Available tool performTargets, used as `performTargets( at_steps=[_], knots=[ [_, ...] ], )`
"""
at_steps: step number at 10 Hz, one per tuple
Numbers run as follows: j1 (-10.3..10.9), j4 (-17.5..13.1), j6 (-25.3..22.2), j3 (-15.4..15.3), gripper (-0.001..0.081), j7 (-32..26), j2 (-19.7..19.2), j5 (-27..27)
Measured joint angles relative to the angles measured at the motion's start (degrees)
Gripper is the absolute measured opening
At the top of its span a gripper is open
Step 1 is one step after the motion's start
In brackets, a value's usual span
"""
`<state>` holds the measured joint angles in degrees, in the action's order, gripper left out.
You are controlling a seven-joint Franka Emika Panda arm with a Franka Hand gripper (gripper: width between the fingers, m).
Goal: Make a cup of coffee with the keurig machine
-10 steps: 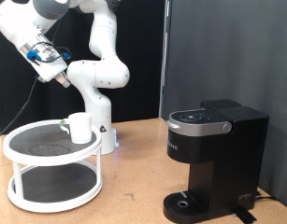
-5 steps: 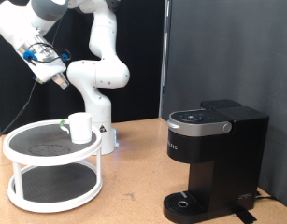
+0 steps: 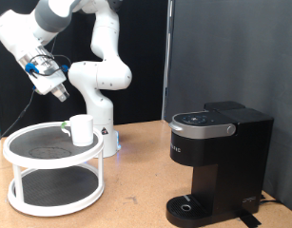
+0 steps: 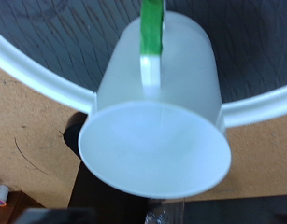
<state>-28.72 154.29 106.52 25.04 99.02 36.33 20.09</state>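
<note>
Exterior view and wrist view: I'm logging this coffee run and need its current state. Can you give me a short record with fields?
gripper: high at the exterior view's left, above the rack, holding nothing visible
cup: white, upright on the rack's top shelf, green strip on its side
rack: white two-tier round stand, exterior view's left
keurig machine: black, exterior view's right, lid down
drip tray: no cup on it
nearest to gripper: the cup, not touched

End effector [image 3: 61,96] hung high above white two-shelf stand [image 3: 22,144]. Cup [image 3: 81,129] sat on stand's top shelf. Keurig machine [image 3: 217,163] stood on bench [image 3: 136,190], lid down.
</note>
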Motion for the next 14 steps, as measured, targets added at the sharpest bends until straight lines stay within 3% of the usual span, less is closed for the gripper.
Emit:
performTargets(
  at_steps=[1,2,3,4,5,8,14],
  knots=[
    [-0.01,0.99,1.74,0.0,0.0393,-0.46,-0.21,-0.05],
    [-0.01,1.96,3.21,-0.01,0.0393,-1.02,-0.58,-0.06],
    [-0.01,2.91,4.57,-0.05,0.0528,-1.48,-1.07,-0.17],
    [-0.01,3.64,5.5,-0.07,0.0528,-2.06,-1.74,-0.32],
    [-0.01,4.16,6.31,-0.07,0.069,-2.76,-2.33,-0.39],
    [-0.01,5.16,8.39,-0.08,0.0733,-4.0,-3.95,-0.5],
    [-0.01,5.75,10.92,-0.08,0.0734,-5.4,-6.67,-0.51]
  ],
)
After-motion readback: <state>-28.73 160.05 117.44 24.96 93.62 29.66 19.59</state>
